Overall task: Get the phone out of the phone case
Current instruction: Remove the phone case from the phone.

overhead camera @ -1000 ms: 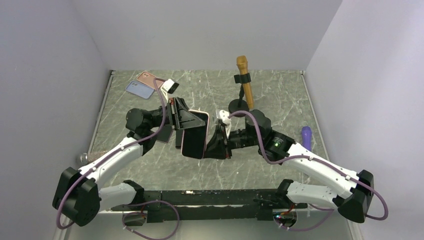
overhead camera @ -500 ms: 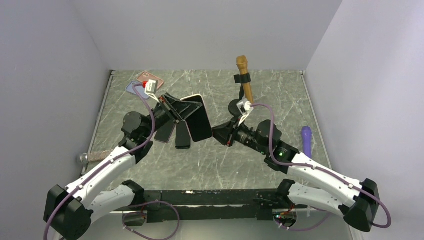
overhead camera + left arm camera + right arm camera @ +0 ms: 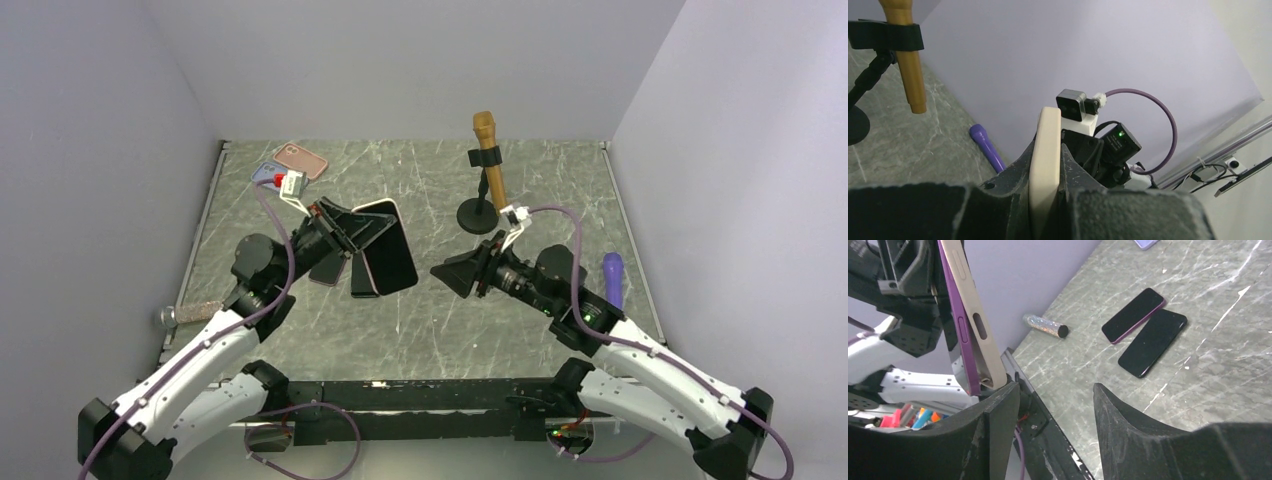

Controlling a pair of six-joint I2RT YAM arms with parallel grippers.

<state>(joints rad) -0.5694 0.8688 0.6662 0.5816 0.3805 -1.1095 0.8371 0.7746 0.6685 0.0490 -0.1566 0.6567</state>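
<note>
Cream case and purple-edged phone are together, held in the air left of the desk's middle. Your left gripper clamps them from the left side, with the dark screen facing up.

A second ago your right gripper was up against the phone's right edge. It has now pulled away towards the right edge of the desk, with its jaws wide and holding nothing. The left arm has meanwhile tipped the phone and drawn it a little towards the far left corner.

From the right wrist, the case seems to gape off the phone along one edge, though the angle makes this uncertain. I judge the phone is not yet out, so you will likely need another pull.
</note>
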